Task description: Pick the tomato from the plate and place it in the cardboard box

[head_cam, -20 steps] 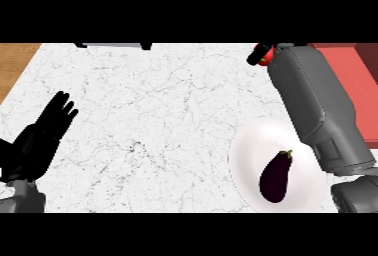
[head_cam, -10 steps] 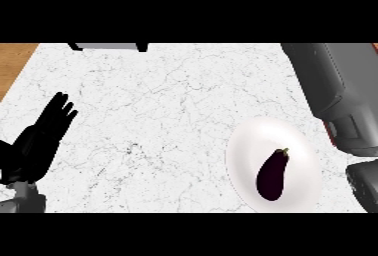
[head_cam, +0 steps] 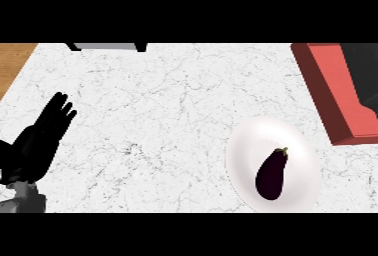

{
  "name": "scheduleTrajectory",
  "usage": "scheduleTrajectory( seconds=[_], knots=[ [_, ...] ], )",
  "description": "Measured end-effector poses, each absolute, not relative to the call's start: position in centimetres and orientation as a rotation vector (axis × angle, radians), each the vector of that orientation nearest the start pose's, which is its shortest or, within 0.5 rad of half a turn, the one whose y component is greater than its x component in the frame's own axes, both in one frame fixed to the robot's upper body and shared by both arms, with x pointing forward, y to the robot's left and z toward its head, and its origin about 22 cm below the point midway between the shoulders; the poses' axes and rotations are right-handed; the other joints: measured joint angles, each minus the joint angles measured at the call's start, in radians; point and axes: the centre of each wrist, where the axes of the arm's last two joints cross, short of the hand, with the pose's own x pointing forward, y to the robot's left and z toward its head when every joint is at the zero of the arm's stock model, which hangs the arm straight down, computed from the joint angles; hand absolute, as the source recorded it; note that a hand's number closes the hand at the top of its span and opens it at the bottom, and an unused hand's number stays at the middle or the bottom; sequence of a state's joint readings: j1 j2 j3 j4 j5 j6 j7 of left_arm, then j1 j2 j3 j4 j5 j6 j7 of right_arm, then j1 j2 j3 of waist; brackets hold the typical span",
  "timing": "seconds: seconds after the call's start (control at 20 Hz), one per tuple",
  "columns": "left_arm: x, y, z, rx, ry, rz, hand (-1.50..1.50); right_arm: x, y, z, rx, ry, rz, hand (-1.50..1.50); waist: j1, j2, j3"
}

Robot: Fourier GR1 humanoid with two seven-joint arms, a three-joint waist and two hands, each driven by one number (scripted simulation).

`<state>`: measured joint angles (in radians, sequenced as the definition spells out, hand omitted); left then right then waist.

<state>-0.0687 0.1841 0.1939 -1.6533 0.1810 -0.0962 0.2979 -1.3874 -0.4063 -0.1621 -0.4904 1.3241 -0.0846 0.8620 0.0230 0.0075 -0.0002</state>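
the left hand [head_cam: 40, 140] sits at the left edge of the head view, low down. it is open, with its black fingers [head_cam: 60, 107] straight and close together, pointing away from the robot and leaning a little to the right. it holds nothing and touches none of the things on the worktop. below it, a bit of grey forearm [head_cam: 21, 202] shows in the lower left corner.

from there the white marbled worktop [head_cam: 162, 115] spreads out to the right, bare across the middle. well apart from the hand, over on the lower right, a white plate [head_cam: 247, 145] lies flat. on the plate rests a dark purple aubergine [head_cam: 272, 174], lying lengthwise a little right of the plate's middle, its green stem end at the far end and tipped slightly right. it lies inside the rim, and nothing touches it.

beyond the plate, up and to the right, stands the red box [head_cam: 332, 95], running off the right edge, its inside light red. its near corner comes close to the plate's rim, with a strip of worktop between them.

at the far edge, upper left, a grey thing on black legs [head_cam: 107, 46] pokes in, and a strip of brown wood [head_cam: 15, 60] shows past the worktop's left corner.
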Motion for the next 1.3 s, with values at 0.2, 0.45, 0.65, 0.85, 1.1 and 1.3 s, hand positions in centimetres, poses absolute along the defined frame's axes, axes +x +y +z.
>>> scheduleTrajectory(
  seconds=[0.2, 0.45, 0.65, 0.85, 1.1, 1.3],
  knots=[
    [24.8, 31.1, 5.4, 0.044, -1.446, 0.033, 0.0, 47.3, -25.0, 28.2, -1.628, -0.885, 0.346, 1.5, 0.0, 0.0, 0.0],
    [25.4, 31.4, 5.8, 0.043, -1.449, 0.025, 0.0, 47.1, -28.5, 26.5, -1.629, -0.906, 0.349, 1.5, 0.003, 0.003, 0.0],
    [25.4, 30.8, 5.9, 0.034, -1.453, 0.026, 0.0, 46.9, -30.4, 23.9, -1.616, -0.908, 0.345, 1.5, 0.008, 0.004, 0.001],
    [25.5, 30.6, 5.9, 0.034, -1.454, 0.022, 0.0, 46.6, -32.0, 21.4, -1.569, -0.903, 0.345, 1.5, 0.009, 0.005, 0.001],
    [25.4, 30.8, 5.8, 0.03, -1.455, 0.019, 0.0, 46.0, -33.7, 18.6, -1.439, -0.824, 0.308, -1.5, 0.016, 0.008, 0.002],
    [25.7, 31.3, 6.0, 0.033, -1.461, 0.019, 0.0, 45.1, -35.3, 16.0, -1.348, -0.766, 0.274, -1.5, 0.013, 0.008, 0.002]
  ],
)
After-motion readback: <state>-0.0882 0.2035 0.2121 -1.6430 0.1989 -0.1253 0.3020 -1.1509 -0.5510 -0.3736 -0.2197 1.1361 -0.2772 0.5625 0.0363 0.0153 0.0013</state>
